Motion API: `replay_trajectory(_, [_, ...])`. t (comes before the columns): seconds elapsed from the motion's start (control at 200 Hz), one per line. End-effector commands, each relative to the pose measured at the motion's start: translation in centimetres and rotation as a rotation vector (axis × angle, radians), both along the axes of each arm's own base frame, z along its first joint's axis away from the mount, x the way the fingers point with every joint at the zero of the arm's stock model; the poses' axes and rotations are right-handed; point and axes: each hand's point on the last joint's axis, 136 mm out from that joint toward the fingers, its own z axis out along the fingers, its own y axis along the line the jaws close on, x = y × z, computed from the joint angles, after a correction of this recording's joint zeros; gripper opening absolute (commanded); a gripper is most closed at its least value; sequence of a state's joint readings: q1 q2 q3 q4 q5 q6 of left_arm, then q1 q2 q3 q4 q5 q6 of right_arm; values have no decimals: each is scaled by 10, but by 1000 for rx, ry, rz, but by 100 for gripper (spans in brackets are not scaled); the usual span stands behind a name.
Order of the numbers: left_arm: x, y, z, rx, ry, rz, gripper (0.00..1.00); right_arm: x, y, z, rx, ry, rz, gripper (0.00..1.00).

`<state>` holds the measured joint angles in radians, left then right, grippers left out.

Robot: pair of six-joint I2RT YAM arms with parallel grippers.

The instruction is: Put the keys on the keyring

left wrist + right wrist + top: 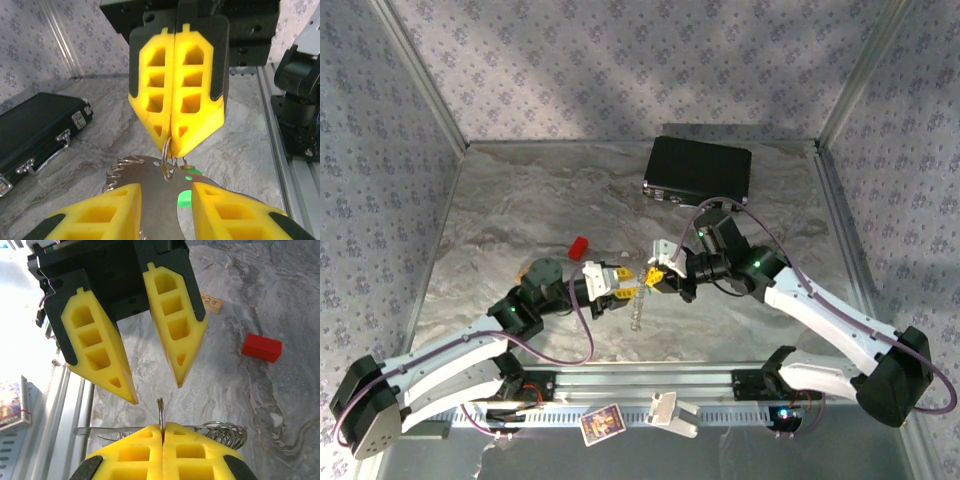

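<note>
— Between the two arms, over the middle of the counter [520, 200], what is the right hand [172, 142] doing?

— Its fingers are pressed flat together on a thin wire ring [161, 412]. They pinch it by one edge so the loop stands upright, edge-on to the left hand [156, 391]. I read that as a way to stop the ring turning and to offer it to the other side.

— And the left hand?

— Its fingers stand apart, tips aimed at the ring from the opposite side, with nothing clamped between them that I can see. Meeting the other hand nose to nose gives it a straight line in.

— Where is the keyring?

— The keyring [150, 189], a dark grey metal plate edged with wire loops, sits just under the wire ring. From the left wrist it lies between the parted fingers. It hangs free above the counter.

— The keys?

— A green key [184, 199] shows as a green patch beside the plate, close to the ring. It is too blurred to tell whether it is threaded on.

— Anything in the way?

— No. The red block [261, 347] and the black case [698, 170] lie well apart from the two hands, so the work has open space around it.
</note>
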<state>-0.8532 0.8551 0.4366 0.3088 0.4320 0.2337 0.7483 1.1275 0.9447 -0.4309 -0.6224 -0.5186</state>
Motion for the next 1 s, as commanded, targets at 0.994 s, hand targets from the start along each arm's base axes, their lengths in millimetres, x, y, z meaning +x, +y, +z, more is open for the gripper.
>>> replay_trajectory(0.994, [-14,-10,9,30,2,-112,0,-9,9,9,-68,-109,39,21])
